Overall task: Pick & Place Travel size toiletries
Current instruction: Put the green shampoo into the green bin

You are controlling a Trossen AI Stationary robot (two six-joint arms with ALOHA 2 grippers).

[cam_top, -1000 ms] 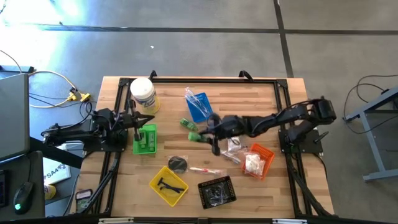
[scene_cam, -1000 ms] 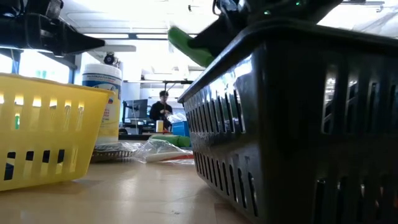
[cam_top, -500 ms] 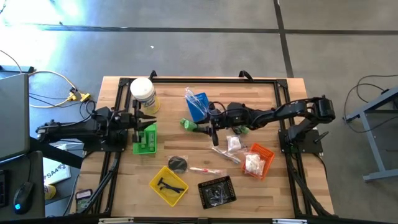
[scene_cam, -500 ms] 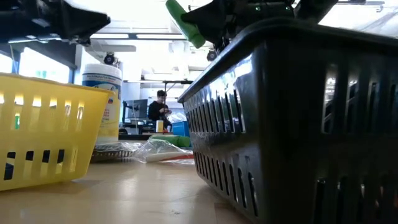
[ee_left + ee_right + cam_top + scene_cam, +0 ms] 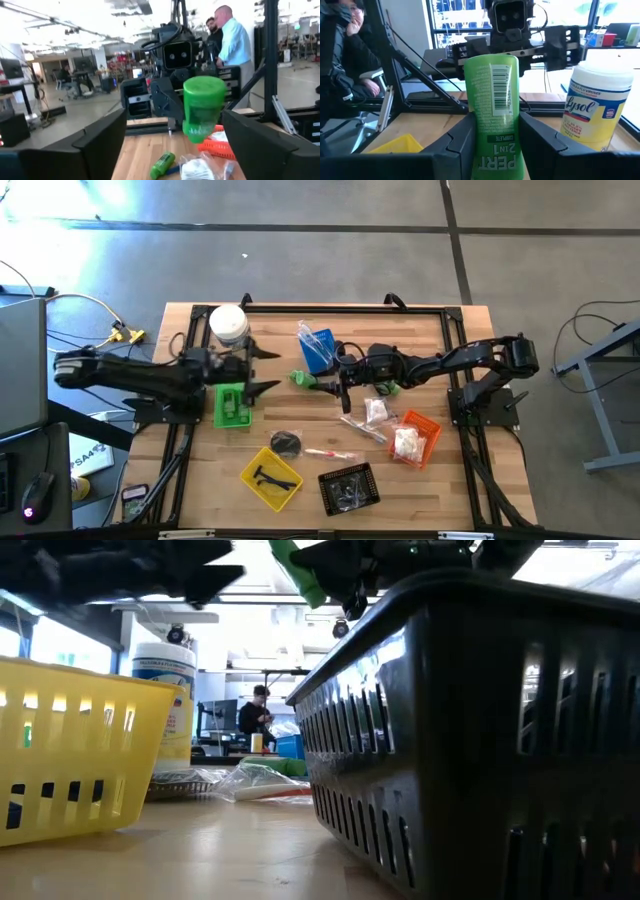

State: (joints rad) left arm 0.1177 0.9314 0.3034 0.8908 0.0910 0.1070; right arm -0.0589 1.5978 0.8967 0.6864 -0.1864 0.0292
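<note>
A small green bottle (image 5: 303,379) hangs over the table's middle, and my right gripper (image 5: 332,381) is shut on it. The left wrist view shows that bottle (image 5: 202,112) at a slant. My left gripper (image 5: 268,371) stands open above the green tray (image 5: 231,404), its fingers spread and pointing at the bottle, a short way off. A second green bottle (image 5: 386,387) lies on the wood beside clear-wrapped pieces (image 5: 374,410). A wrapped toothbrush (image 5: 330,453) and a dark round piece (image 5: 286,443) lie nearer the front. My right gripper pinches the green bottle by its two sides (image 5: 479,131) between both fingers (image 5: 459,138). The fingers come level from the table's right side. Lifted clear of the table, the bottle is tilted steeply, its free end (image 5: 203,92) up and toward my left gripper.
A big white tub (image 5: 228,326) stands at the far left. A blue tray (image 5: 321,351) sits far of centre, an orange one (image 5: 424,425) at the right, yellow (image 5: 251,470) and black (image 5: 366,477) ones at the front. People show in the room beyond.
My left gripper has come out from the table's left edge toward the middle, risen and opened wide. My right gripper has carried the green bottle up and a little toward the far edge, then held still.
</note>
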